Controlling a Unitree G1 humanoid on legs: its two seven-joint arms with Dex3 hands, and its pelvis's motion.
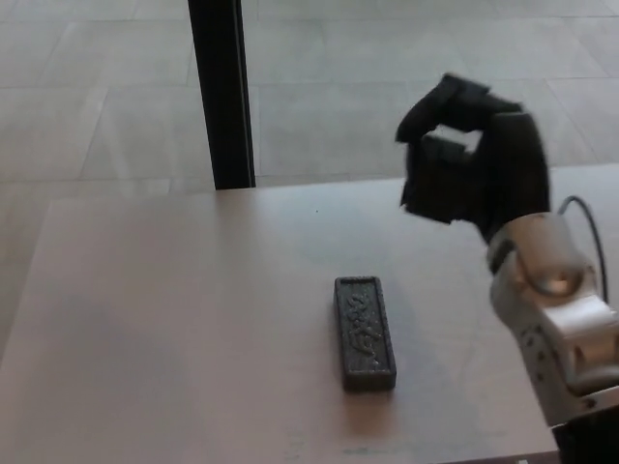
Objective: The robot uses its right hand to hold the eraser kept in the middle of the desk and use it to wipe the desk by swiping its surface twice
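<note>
A dark grey eraser point(365, 332) lies flat on the pale desk point(174, 319), a little right of centre and near the front edge, its long side running away from me. My right hand point(474, 159) hangs raised above the desk's right side, behind and to the right of the eraser and not touching it. Its black fingers point(437, 188) are curled with a gap to the thumb, and they hold nothing. The grey forearm point(556, 309) comes up from the lower right corner. My left hand does not show.
A black vertical post point(221, 92) stands just behind the desk's far edge, left of centre. Grey tiled floor point(329, 116) lies beyond the desk. The desk's front edge runs along the bottom of the picture.
</note>
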